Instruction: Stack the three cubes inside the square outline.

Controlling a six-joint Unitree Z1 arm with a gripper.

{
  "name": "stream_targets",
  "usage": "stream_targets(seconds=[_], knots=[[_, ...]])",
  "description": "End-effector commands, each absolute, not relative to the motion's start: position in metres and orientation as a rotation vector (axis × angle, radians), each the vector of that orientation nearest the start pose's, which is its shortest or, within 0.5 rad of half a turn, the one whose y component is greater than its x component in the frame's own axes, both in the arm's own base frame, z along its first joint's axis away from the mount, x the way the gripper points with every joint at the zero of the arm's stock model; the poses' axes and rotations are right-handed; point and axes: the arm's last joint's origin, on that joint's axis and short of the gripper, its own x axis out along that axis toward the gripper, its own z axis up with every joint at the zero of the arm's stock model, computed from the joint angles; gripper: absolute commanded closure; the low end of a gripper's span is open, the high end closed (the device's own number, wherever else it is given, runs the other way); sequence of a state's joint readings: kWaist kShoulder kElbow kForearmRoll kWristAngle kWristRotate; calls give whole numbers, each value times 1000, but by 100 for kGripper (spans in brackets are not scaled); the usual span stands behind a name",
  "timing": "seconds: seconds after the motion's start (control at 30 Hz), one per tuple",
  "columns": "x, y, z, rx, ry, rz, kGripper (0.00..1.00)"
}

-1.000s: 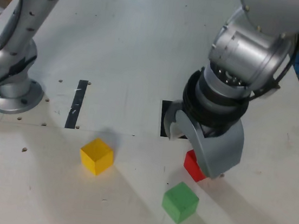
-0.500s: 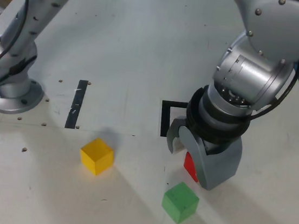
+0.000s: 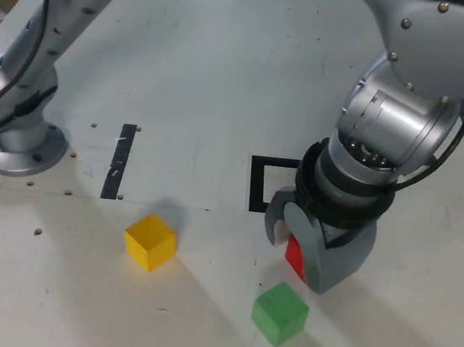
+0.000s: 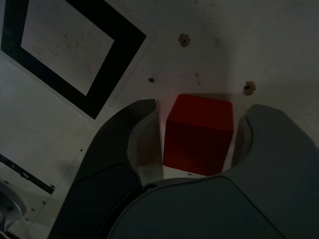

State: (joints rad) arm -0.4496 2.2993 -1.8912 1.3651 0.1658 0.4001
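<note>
No writing or label can be read on anything. The gripper [image 3: 306,244] stands over the red cube [image 3: 294,256], with its fingers [image 4: 142,137] on both sides; whether they already press it, I cannot tell. The square outline [image 3: 270,184] lies at about 11 o'clock from this cube, near it. The green cube [image 3: 280,312] is at 6 o'clock, the yellow cube [image 3: 151,241] at 9 o'clock, well apart.
</note>
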Motion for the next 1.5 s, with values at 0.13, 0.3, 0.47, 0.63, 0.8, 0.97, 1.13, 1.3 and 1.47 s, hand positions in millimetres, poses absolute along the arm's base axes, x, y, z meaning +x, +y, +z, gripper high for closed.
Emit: stream_targets(seconds=[0.13, 0.3, 0.47, 0.63, 0.8, 0.97, 1.13, 1.3, 1.47], knots=[[392, -175, 217, 824, 1704, -551, 55], [391, -170, 223, 818, 1731, -537, 66], [388, -167, 231, 815, 1721, -498, 71], [379, -157, 260, 822, 1661, -402, 78], [370, -132, 287, 779, 1627, -310, 81], [369, -99, 291, 638, 1681, -204, 81], [370, -68, 282, 461, 1753, -92, 81], [373, -49, 277, 290, 1778, -9, 81], [376, -41, 275, 180, 1787, 24, 81]])
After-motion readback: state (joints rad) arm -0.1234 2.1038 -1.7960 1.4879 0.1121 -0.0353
